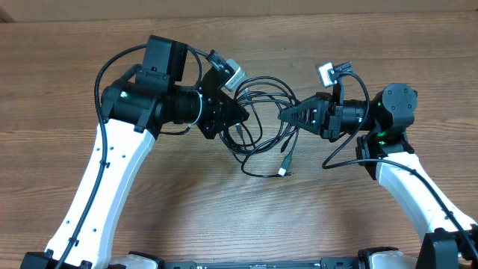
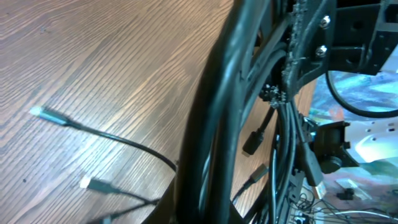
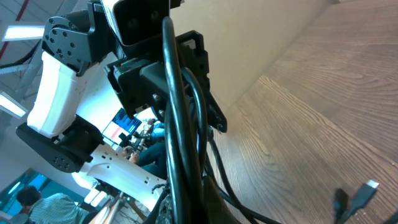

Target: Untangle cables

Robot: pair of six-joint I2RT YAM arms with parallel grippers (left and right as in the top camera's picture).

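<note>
We grip cables (image 1: 285, 157) at both ends: left gripper (image 1: 237, 121) clamped, right gripper (image 1: 284, 116) clamped. Tangle between grippers unresolved; most work left.

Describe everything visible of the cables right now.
The cables are thin, glossy black cords, tangled in overlapping loops between the left pincer and the right pincer, both closed on the bundle. Loose ends with small plugs hang above the wooden table.
</note>
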